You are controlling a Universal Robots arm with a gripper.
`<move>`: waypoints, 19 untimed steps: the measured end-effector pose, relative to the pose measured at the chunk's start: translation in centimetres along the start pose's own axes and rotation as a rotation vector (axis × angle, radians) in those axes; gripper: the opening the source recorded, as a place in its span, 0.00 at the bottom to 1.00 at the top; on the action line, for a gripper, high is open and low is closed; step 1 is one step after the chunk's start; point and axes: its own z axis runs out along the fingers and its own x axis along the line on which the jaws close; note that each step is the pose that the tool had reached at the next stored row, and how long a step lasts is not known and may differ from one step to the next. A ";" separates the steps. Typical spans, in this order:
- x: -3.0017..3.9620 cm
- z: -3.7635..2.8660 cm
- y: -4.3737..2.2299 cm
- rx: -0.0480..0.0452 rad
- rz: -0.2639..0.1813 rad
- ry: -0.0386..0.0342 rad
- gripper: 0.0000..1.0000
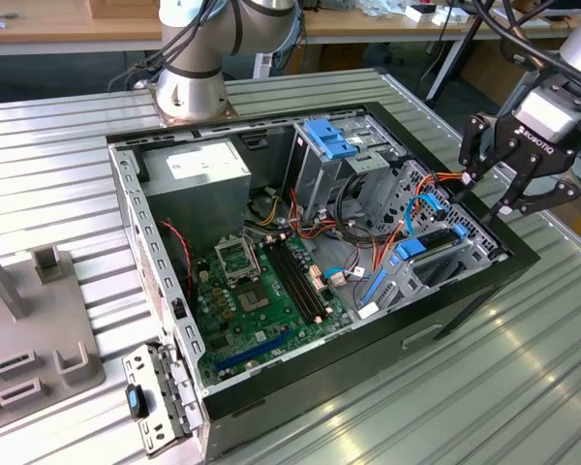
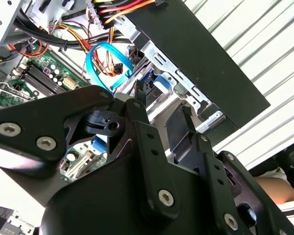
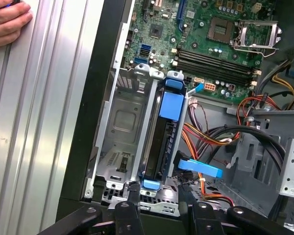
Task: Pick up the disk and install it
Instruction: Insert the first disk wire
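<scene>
The disk (image 3: 162, 142) stands on edge in its bright blue carrier, inside the grey drive bay (image 1: 445, 266) at the exterior view's right end of the open computer case. An empty slot (image 3: 118, 129) lies beside it in the same bay. My gripper (image 1: 489, 194) hovers over the case's black edge just above that bay, open and holding nothing. In the first wrist view the gripper (image 3: 158, 192) has its two fingers on either side of the carrier's near blue end without closing on it. The second wrist view shows the gripper (image 2: 161, 105) over the carrier's blue plastic (image 2: 159, 85).
A grey power-supply box (image 1: 208, 174) and a tall metal cage with a blue latch (image 1: 329, 140) stand at the back of the case. Orange, red and blue cables (image 3: 213, 132) run beside the bay. A person's hand (image 3: 5, 22) rests on the ribbed table. A grey fixture (image 1: 39, 329) sits on the exterior view's left.
</scene>
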 end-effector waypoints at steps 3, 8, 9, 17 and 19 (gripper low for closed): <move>0.03 0.00 -0.11 -0.0004 -0.008 0.0000 0.44; 0.05 0.00 -0.30 -0.0024 -0.050 -0.0004 0.44; 0.05 0.00 -0.31 -0.0029 -0.061 -0.0005 0.44; 0.08 0.00 -0.47 -0.0126 -0.296 -0.0071 0.44; 0.09 0.00 -0.48 -0.0126 -0.296 -0.0071 0.44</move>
